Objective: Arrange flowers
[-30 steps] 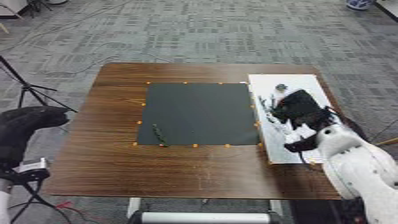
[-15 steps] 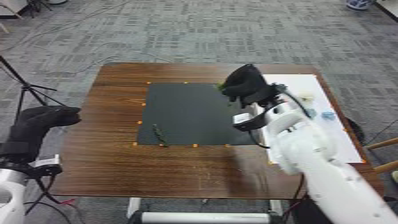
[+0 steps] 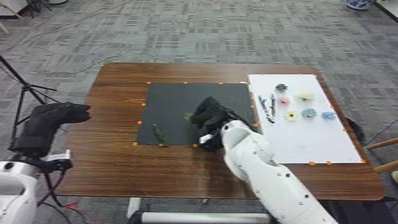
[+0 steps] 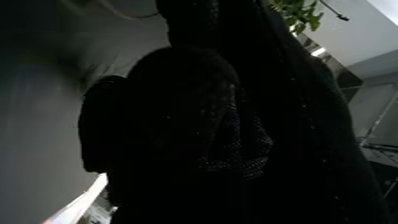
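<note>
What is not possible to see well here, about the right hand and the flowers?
- Whether the right hand grips the leaves: hidden by its dark glove, right wrist view.
- The leaves' full shape: cut off by the top edge, right wrist view.
- The kinds of flowers: too small, head view.

Dark-grey mat [image 3: 191, 107], white board [image 3: 311, 137], brown table [image 3: 160, 175], patterned grey carpet [image 3: 204, 30].

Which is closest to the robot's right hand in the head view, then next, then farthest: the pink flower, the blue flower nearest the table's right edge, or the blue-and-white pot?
From the right hand:
1. Pink flower, to its right
2. Blue flower, farther right
3. Pot, on the floor, top right
</note>
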